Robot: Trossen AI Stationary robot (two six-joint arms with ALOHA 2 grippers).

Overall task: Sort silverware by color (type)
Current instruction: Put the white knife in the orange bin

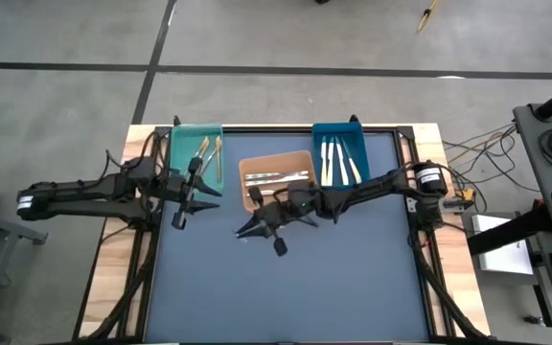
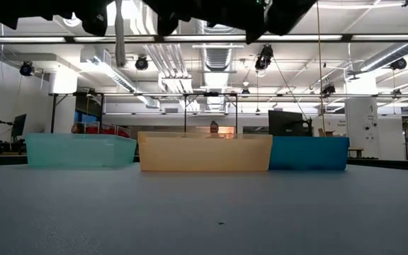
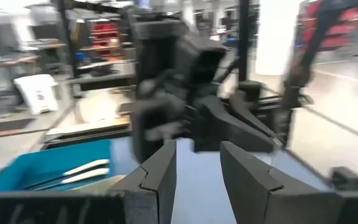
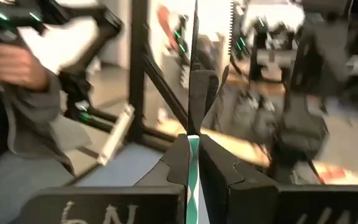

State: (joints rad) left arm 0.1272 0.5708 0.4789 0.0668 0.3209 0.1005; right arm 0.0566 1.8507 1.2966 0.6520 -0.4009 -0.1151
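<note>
Silverware (image 1: 337, 161) in bins behind tools

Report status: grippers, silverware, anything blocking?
Left gripper open, empty, by teal bin. Right gripper shut, empty, before orange bin. Silverware all binned. Nothing blocking.

Hardly any writing can be read; the one trace is on the right claw (image 4: 192, 168), seen in its own wrist view, where pale scratched marks on the dark body look like a "b" and an "N", though they may be upside down and cannot be made out as a word; a white bin (image 3: 37, 93) in the room carries a small red mark, too blurred to read.
</note>
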